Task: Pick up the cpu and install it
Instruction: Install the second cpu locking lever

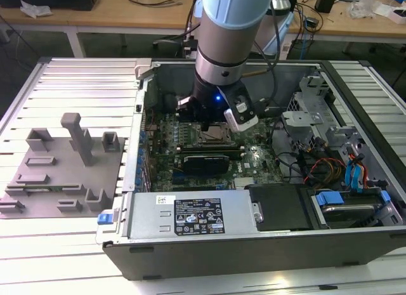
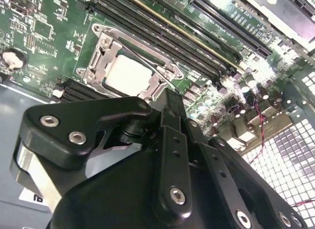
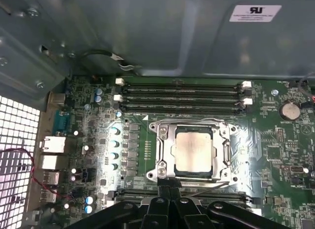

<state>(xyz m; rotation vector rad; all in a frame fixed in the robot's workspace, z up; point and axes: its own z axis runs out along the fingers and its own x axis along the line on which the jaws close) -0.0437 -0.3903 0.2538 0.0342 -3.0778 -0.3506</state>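
exterior view: pincer hangs above the socket inside the open computer case | second wrist view: cpu seated in socket frame | first wrist view: cpu lies in socket, pincer fingers pressed together, holding nothing

Pale blue-and-silver arm with black, silver-screwed claw.
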